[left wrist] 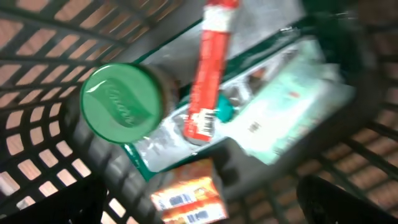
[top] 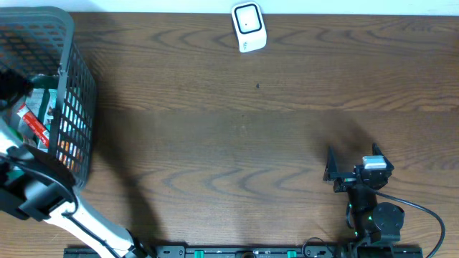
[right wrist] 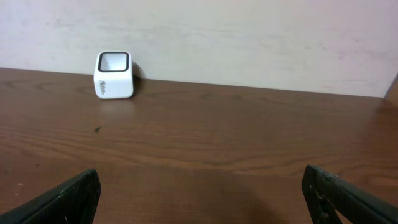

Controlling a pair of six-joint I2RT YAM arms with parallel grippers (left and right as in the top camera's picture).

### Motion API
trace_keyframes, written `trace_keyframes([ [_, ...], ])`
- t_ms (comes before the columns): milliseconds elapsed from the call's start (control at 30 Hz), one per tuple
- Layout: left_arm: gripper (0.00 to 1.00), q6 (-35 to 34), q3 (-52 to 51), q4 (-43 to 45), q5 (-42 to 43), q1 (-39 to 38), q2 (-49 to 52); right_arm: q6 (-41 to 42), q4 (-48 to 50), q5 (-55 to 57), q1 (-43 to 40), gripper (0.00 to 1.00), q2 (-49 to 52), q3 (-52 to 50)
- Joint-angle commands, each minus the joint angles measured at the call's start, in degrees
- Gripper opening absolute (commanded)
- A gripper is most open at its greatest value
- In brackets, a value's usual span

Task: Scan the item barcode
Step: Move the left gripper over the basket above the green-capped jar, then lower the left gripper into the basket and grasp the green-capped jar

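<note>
The white barcode scanner stands at the table's far edge and also shows as a scanner far ahead in the right wrist view. Items lie in the black mesh basket at the far left: an orange box with barcodes facing up, a red tube, a green-lidded jar and a green-white pouch. My left gripper hangs open above the orange box, touching nothing. My right gripper rests open and empty over bare table; in the overhead view this right gripper is near the front right.
The basket's walls close in around the left gripper. The left arm reaches up from the front left corner into the basket. Brown wooden table lies between basket, scanner and right arm.
</note>
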Motion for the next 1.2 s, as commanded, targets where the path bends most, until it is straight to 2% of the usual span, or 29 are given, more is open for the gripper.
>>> trace_keyframes([
  [0, 0.99, 1.70, -0.15, 1.07, -0.55, -1.77, -5.40, -0.66, -0.22, 0.15, -0.50, 0.99, -0.33, -0.04],
  [200, 0.99, 1.42, -0.15, 2.14, -2.03, -4.66, -9.31, -0.66, -0.24, 0.15, -0.50, 0.99, -0.33, -0.04],
  [333, 0.99, -1.18, -0.68, 2.12, -2.05, -4.55, -10.69, -0.66, -0.24, 0.15, -0.50, 0.99, -0.33, -0.04],
  [500, 0.99, -1.57, -11.30, 8.41, -2.14, -4.52, -18.18, -0.66, -0.24, 0.15, -0.50, 0.99, -0.33, -0.04],
  [633, 0.98, -1.55, -25.24, 19.58, -2.23, -4.28, -28.94, -0.66, -0.24, 0.15, -0.50, 0.99, -0.33, -0.04],
  [767, 0.98, -1.55, -33.79, 28.24, -2.25, -2.69, -35.78, -0.66, -0.22, 0.15, -0.50, 0.99, -0.33, -0.04],
  [867, 0.98, 0.28, -36.22, 29.57, -2.23, -0.83, -34.99, -0.66, -0.24, 0.15, -0.50, 0.99, -0.33, -0.04],
  [1167, 0.98, 2.60, -36.61, 28.79, -2.21, 5.07, -21.59, -0.66, -0.24, 0.15, -0.50, 0.99, -0.33, -0.04],
])
